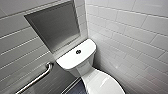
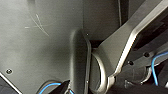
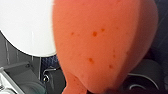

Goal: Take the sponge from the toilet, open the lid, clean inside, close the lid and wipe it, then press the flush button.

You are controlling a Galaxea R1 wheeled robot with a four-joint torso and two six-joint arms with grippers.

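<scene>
Right wrist view: the sponge (image 3: pixel 100 42) hangs pinched at its narrow end by your right gripper, near the white lid (image 3: pixel 25 25); a thin pinch could let it slip floorward.

A wide dark grey plate (image 2: pixel 37 50), part of the robot's own body, takes up much of the view. Its surface is matt, and a few thin pale scratches (image 2: pixel 38 23) cross one another on it. A small round screw (image 2: pixel 9 71) sits near one corner of the plate. A raised, rounded dark ridge (image 2: pixel 83 57) runs along the plate's edge. Just beside it a broad, flat, pale grey metal bar (image 2: pixel 125 42) lies at a slant, its ring-shaped end (image 2: pixel 98 75) close against the ridge. Two dark bolts (image 2: pixel 146 54) show on the darker part behind the bar. One blue cable (image 2: pixel 50 86) curves beside a black wedge-shaped piece (image 2: pixel 65 87) near one end of the ridge. Another blue cable (image 2: pixel 156 60) loops beyond the bar, near the bolts.
</scene>
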